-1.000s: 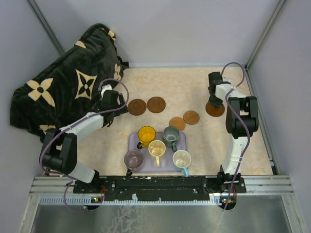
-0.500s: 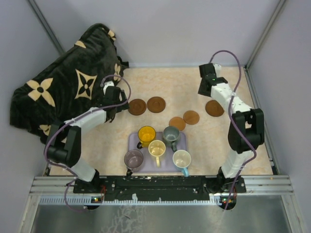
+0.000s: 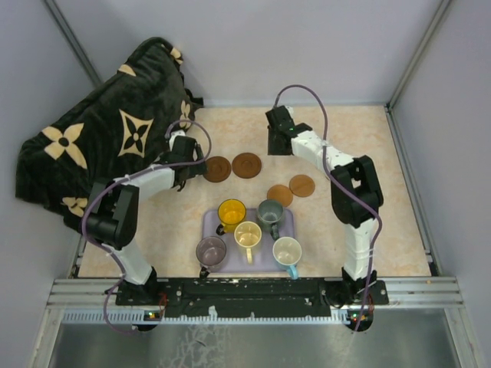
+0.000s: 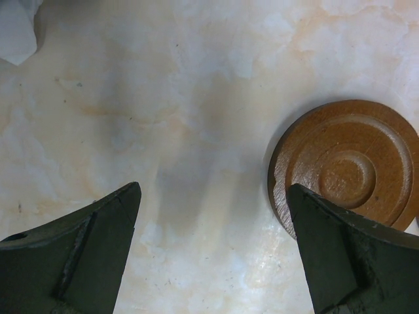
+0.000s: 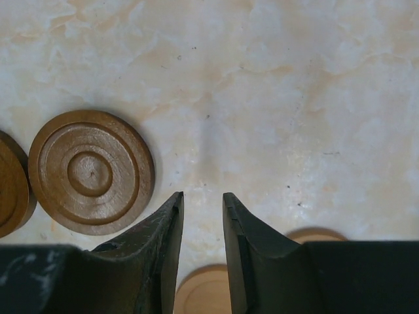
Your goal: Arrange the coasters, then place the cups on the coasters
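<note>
Several brown coasters lie on the table: two dark ones (image 3: 216, 169) (image 3: 246, 165) at centre left, two lighter ones (image 3: 280, 195) (image 3: 301, 185) to their right. All the cups stand on the lavender tray (image 3: 209, 227): yellow (image 3: 231, 210), dark grey-green (image 3: 270, 210), cream (image 3: 248, 234), mauve-grey (image 3: 211, 250), and white with a blue handle (image 3: 287, 251). My left gripper (image 3: 196, 164) (image 4: 213, 196) is wide open over bare table, its right finger at the edge of a dark coaster (image 4: 347, 171). My right gripper (image 3: 273, 146) (image 5: 203, 196) hovers beyond the coasters with its jaws slightly apart and empty, a dark coaster (image 5: 91, 171) to its left.
A black blanket (image 3: 107, 130) with cream flower shapes is heaped in the back left corner, close behind the left arm. Grey walls close in the table on the left, back and right. The right arm's elbow (image 3: 354, 184) hangs over the table's right part.
The right gripper let go of a coaster at the right side, opened a little and swung left to the back middle. The left gripper edged right toward the leftmost coaster.
</note>
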`<control>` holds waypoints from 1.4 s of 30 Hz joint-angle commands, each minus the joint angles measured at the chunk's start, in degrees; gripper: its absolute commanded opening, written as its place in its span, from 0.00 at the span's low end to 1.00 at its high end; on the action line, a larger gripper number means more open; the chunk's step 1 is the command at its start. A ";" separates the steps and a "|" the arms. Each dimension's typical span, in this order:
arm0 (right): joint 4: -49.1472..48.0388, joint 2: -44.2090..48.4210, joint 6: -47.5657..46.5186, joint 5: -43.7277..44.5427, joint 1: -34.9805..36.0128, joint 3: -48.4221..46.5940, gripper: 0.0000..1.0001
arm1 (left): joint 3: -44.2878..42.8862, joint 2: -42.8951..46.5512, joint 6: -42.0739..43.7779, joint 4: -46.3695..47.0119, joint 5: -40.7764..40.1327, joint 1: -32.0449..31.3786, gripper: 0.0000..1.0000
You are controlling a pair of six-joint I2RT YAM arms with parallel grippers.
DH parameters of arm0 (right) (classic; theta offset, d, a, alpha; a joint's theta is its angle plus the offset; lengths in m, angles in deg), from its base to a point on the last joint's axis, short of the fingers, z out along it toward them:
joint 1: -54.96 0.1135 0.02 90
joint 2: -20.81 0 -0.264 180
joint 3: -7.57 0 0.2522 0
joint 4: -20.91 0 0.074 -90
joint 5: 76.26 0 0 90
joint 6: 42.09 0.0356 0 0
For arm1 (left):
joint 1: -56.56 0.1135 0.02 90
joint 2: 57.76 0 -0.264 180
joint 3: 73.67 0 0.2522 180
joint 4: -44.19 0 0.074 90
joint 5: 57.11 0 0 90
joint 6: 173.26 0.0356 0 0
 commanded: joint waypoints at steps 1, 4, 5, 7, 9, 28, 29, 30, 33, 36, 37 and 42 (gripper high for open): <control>-0.57 -3.48 -0.93 -2.76 2.13 -7.64 0.32 | -2.61 -2.19 0.06 1.11 1.37 0.22 1.00; 0.60 -6.86 -2.42 -2.73 4.34 -11.50 0.32 | -3.17 -3.70 -0.62 0.97 2.49 0.15 1.00; 0.95 -7.95 -2.85 -2.72 5.00 -12.61 0.32 | -3.36 -4.08 -0.81 0.93 2.89 0.15 1.00; 1.59 -9.92 -3.49 -2.78 6.37 -14.65 0.31 | -3.63 -4.74 -0.96 0.86 3.65 0.13 1.00; 2.12 -11.49 -3.92 -3.03 7.35 -16.43 0.32 | -3.95 -5.39 -1.00 0.82 4.26 0.08 1.00; 2.69 -15.20 -4.20 -4.48 10.08 -14.52 0.31 | -9.26 -11.56 0.59 -2.68 7.96 -1.53 1.00; 2.40 -15.10 -4.06 -4.57 10.11 -13.86 0.31 | -9.19 -11.46 1.08 -3.02 7.65 -1.87 1.00; 2.19 -15.08 -3.98 -4.62 10.08 -13.33 0.31 | -8.96 -11.43 1.53 -3.20 7.24 -2.27 1.00; 1.62 -15.07 -3.46 -4.82 10.07 -12.23 0.31 | -7.76 -11.05 2.59 -3.48 5.71 -3.45 1.00; 1.21 -15.08 -3.13 -4.91 10.08 -11.55 0.30 | -6.10 -10.71 2.75 -3.33 5.08 -3.97 0.98; 1.28 -15.07 -2.95 -4.89 10.07 -11.48 0.30 | -5.73 -10.68 2.74 -3.35 5.02 -3.95 0.97; 2.47 -15.30 -2.42 -2.19 10.08 -11.22 0.30 | -4.98 -11.08 3.24 -3.85 5.42 -3.95 0.80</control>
